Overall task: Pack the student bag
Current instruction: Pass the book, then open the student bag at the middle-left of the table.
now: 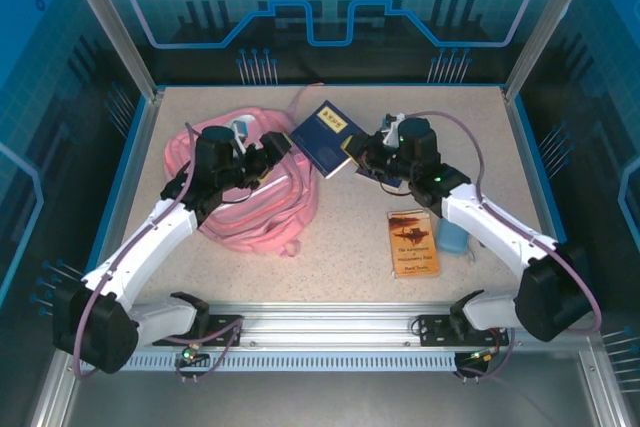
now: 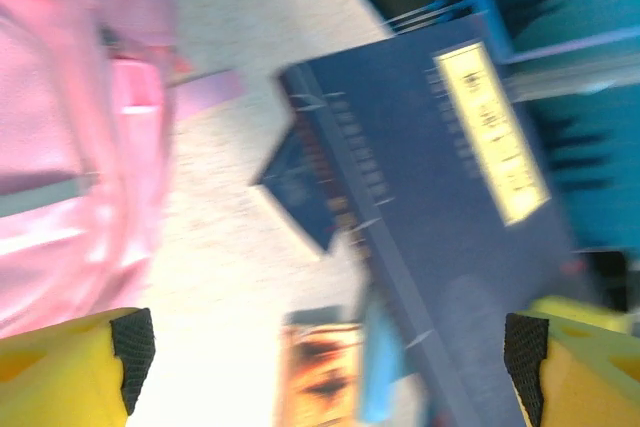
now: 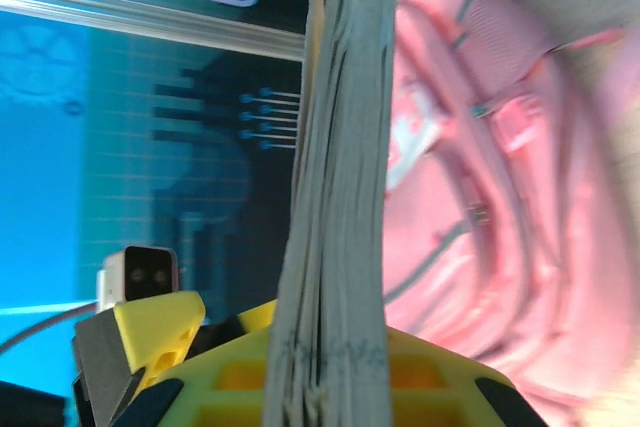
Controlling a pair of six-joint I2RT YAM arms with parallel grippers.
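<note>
Right gripper (image 1: 360, 159) pinches blue book (image 1: 325, 137), upper centre of frame. Left gripper (image 2: 330, 347) spread, at bag (image 1: 262, 215).

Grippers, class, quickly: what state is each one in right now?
Left gripper: open, holding nothing.
Right gripper: closed on the blue book.

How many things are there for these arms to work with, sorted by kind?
Books: 3, two dark blue books and the orange book
Backpack: 1, pink
Small light blue item: 1, too small to identify
Total: 5
</note>
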